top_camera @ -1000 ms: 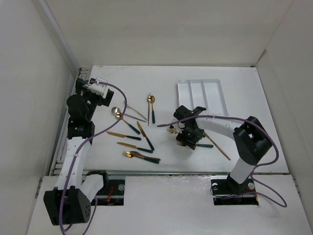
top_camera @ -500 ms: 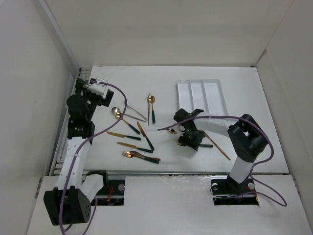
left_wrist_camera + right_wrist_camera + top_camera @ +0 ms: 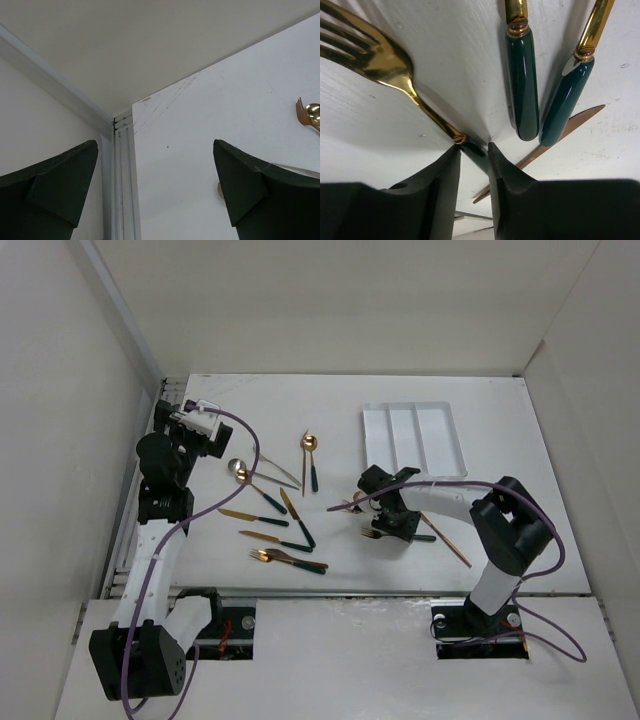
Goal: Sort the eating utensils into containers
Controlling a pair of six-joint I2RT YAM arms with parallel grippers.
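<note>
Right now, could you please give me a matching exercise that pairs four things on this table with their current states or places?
Things:
1. left gripper
2. right gripper
3. white tray
4. spoon nearest it

States or places:
A. lying loose on the table, left of the white tray
B. closing on the dark handle of a fork
C. open, holding nothing
D. no utensils inside

Pairs: 1-C, 2-B, 3-D, 4-A
</note>
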